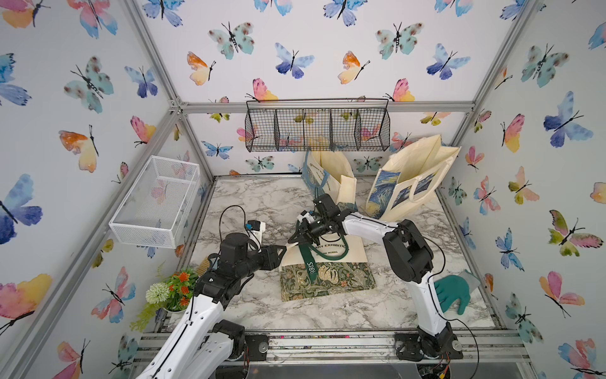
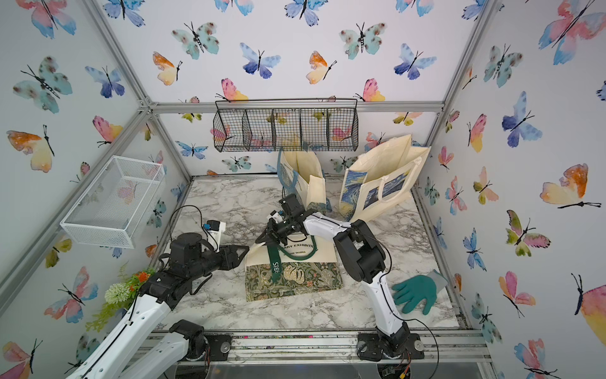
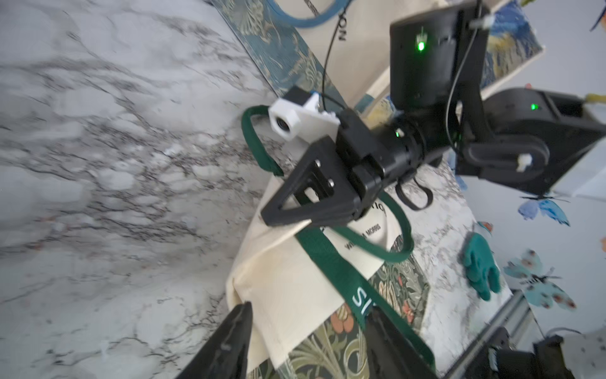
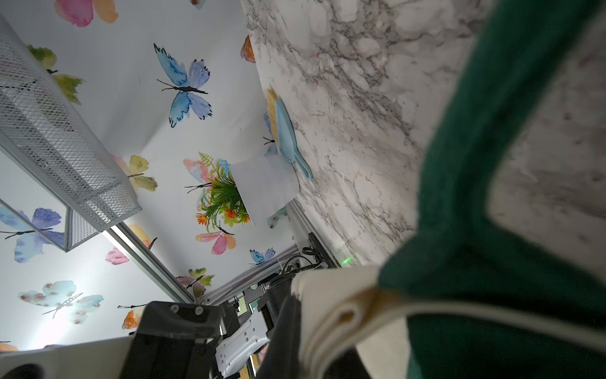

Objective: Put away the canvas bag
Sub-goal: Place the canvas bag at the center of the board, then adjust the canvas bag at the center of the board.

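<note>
Top views first. The bag (image 1: 323, 262) lies flat mid-bench (image 1: 249, 203), floral end toward the arm bases. Two totes (image 1: 413, 177) stand behind it under the black basket (image 1: 318, 131). There's open marble left of the bag and in front. A glove (image 1: 454, 293) lies by the right edge and a plant (image 1: 173, 292) sits in the near-left corner. The left fingers (image 1: 281, 254) sit at the bag's left edge, the right fingers (image 1: 296, 240) at its top-left corner.

Left wrist tells me more. The left fingers are spread, straddling the cream corner, with the strap (image 3: 331, 262) lying across it. The right fingers are clenched on cream cloth.

Right wrist, up close: hem (image 4: 331, 311) and green strap pinched. A blue brush (image 4: 288, 137) lies by the left wall; I can just make out its bristles from above.
</note>
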Robot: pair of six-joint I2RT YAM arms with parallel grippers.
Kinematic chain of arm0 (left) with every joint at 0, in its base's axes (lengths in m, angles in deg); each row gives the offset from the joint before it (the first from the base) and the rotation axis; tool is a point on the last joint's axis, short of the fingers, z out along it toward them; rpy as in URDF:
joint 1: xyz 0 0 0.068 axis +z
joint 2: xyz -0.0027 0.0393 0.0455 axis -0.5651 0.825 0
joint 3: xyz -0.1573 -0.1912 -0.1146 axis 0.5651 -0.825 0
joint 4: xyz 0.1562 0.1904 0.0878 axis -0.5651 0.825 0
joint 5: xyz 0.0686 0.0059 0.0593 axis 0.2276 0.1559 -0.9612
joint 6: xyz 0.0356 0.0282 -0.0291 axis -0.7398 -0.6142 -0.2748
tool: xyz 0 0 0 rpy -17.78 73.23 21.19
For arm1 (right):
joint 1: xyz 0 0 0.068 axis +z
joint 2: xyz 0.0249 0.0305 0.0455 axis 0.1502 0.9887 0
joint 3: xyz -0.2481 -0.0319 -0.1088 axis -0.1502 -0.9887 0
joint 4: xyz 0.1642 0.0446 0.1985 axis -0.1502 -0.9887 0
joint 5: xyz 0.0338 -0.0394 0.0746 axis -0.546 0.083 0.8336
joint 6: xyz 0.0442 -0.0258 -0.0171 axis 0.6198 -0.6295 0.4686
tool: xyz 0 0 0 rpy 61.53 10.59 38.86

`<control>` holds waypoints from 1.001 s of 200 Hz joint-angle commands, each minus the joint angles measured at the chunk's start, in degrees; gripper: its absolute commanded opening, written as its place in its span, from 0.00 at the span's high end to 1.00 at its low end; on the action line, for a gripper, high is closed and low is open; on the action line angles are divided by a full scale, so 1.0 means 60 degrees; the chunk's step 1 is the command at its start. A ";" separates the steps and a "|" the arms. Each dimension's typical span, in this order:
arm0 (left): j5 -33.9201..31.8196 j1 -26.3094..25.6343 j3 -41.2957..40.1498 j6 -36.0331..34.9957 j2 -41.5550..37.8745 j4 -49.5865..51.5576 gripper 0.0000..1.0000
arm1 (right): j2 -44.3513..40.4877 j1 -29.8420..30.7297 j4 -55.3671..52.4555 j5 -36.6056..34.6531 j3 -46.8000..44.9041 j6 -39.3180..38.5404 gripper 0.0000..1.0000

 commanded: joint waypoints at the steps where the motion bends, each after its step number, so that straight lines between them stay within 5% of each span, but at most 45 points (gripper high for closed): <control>1: -0.1048 0.0045 0.0603 -0.0278 -0.0056 0.0205 0.40 | 0.0394 0.0080 0.0481 0.0048 0.0033 0.0321 0.98; 35: -0.1383 0.0043 0.0785 -0.0444 -0.0296 0.0361 0.37 | 0.0580 0.0094 0.2008 0.0291 -0.0251 0.1582 0.97; 55: -0.1029 0.0044 0.0564 -0.0344 -0.0232 0.0116 0.37 | 0.0377 0.0092 0.3892 0.0606 -0.0771 0.2691 0.62; 69: -0.0772 0.0043 0.0440 -0.0237 -0.0140 -0.0096 0.37 | 0.0148 0.0081 0.4170 0.0788 -0.0745 0.2825 0.48; 115: -0.0492 0.0046 -0.0234 -0.0338 0.0430 -0.0913 0.37 | -0.1282 -0.0251 0.3790 0.1311 -0.1180 0.2426 0.41; 135: -0.0316 0.0046 -0.0333 -0.0235 0.0934 -0.0916 0.37 | -0.2358 -0.0861 0.2154 0.1029 -0.1949 0.0883 0.41; 153: -0.0280 0.0046 -0.0499 0.0120 0.1493 -0.1065 0.37 | -0.3109 -0.1566 -0.0863 0.0156 -0.2268 -0.1959 0.41; 177: 0.0212 0.0045 -0.0879 0.0542 0.1991 -0.1644 0.36 | -0.3462 -0.2199 -0.4629 -0.3102 -0.2120 -0.5554 0.40; 200: 0.0281 0.0038 -0.1251 0.0692 0.2169 -0.2244 0.35 | -0.3416 -0.2269 -0.5397 -0.6626 -0.2609 -0.6716 0.38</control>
